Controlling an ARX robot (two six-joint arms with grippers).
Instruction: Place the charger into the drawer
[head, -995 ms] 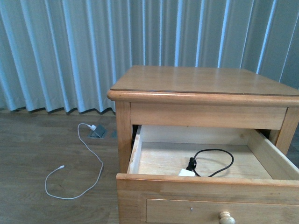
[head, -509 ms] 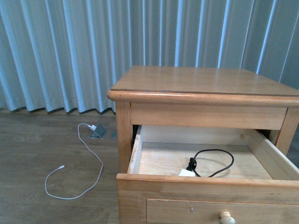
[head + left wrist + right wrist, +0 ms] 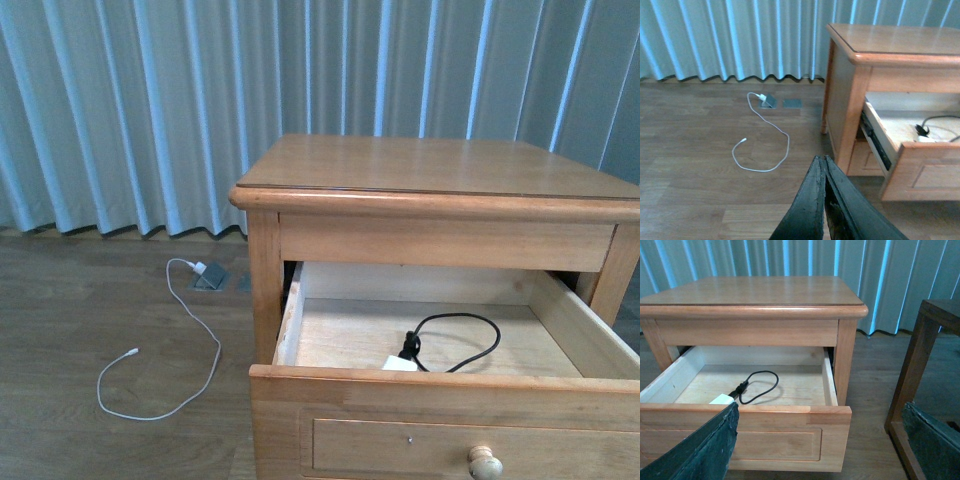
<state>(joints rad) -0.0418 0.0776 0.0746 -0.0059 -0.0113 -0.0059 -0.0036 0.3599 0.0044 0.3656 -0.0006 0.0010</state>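
The charger [image 3: 400, 363] lies inside the drawer [image 3: 450, 380] at its front edge; I judge it light, rigid-bodied, limp-cabled, so grip the body; left hand [image 3: 824, 200] pressed together, right hand [image 3: 819, 412] spread apart.

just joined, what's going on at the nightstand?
Nothing is being held right now. The charger lies inside the open drawer, near its front, with its black cable looped beside it. The left claw is shut and empty, off to the side over the wooden floor. The right claw is open, facing the drawer front. The drawer is not yet pushed in.
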